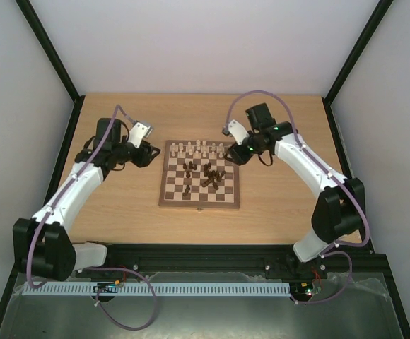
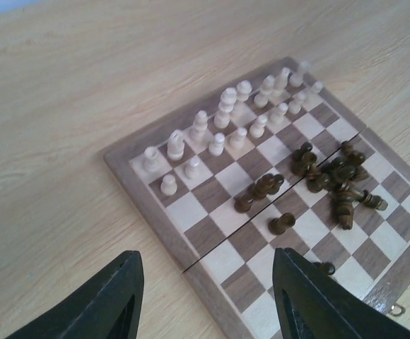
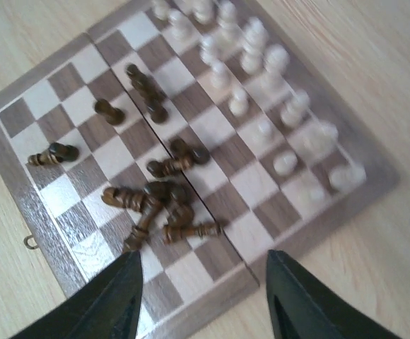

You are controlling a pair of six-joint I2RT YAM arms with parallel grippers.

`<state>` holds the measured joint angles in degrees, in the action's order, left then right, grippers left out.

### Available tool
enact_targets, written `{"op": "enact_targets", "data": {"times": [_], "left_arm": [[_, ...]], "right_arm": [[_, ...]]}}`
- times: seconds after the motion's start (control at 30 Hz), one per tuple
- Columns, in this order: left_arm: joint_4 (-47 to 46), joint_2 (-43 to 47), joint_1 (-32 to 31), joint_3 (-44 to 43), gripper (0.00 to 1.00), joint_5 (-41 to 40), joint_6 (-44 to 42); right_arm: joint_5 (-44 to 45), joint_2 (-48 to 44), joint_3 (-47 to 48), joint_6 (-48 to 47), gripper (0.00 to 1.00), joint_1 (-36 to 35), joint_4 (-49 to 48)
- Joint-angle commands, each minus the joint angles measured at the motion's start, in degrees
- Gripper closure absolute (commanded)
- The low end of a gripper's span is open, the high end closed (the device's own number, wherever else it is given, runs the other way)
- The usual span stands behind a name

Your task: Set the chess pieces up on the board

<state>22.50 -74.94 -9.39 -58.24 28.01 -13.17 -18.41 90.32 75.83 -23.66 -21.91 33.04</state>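
1. Hovering at the far end of the chessboard (image 1: pixel 171 199), our two arms flank the work on the wooden table (image 1: pixel 120 212). The left gripper (image 1: pixel 148 152) hangs just off the board's far-left corner and the right gripper (image 1: pixel 235 154) sits at its far-right corner.
2. Both pincers stand spread with nothing between their fingers. Each wrist view looks straight down between open jaws onto the squares, so we judge that neither arm is carrying a chessman.
3. The cream pieces (image 1: pixel 199 148) stand upright in two rows along the far edge. To us, that side looks largely arranged.
4. The dark pieces (image 1: pixel 211 175) lie jumbled around the middle and right of the board. Most are tipped on their sides and touching one another, and a lone dark piece (image 3: pixel 108 111) stands apart from the heap.
5. The near rows are almost bare, and we take them to be where the dark set belongs.
6. We read the open jaws as readiness for the next pick. Tangled, round-bodied chessmen could roll or drag their neighbours along, so a piece at the edge of the heap looks the safer choice.
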Motion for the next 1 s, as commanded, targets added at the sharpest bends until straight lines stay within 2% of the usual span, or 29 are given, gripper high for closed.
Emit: {"op": "enact_targets", "data": {"times": [0.0,0.13,0.23,0.47,0.67,0.97], "left_arm": [[-12.0,2.0,-1.6,3.9,0.46,0.1,4.0],[-11.9,2.8,-1.2,6.8,0.47,-0.7,9.6],[-11.4,6.0,-0.8,11.5,0.49,-2.0,8.2],[-9.5,10.3,1.8,15.8,0.48,-2.1,8.5],[-10.8,10.6,5.3,17.5,0.44,-1.1,11.2],[-10.1,11.1,6.1,17.7,0.43,-0.8,10.8]], "right_arm": [[0.5,5.3,6.7,-4.5,0.55,-5.2,5.4],[0.5,10.7,11.5,-2.4,0.61,-9.6,7.1],[0.6,14.0,12.7,-0.9,0.62,-12.8,6.5],[3.0,20.6,17.1,-3.2,0.63,-19.9,8.1],[3.0,23.3,17.2,-2.7,0.57,-22.3,7.9],[5.0,27.1,18.4,-0.9,0.59,-23.1,8.2]]}}
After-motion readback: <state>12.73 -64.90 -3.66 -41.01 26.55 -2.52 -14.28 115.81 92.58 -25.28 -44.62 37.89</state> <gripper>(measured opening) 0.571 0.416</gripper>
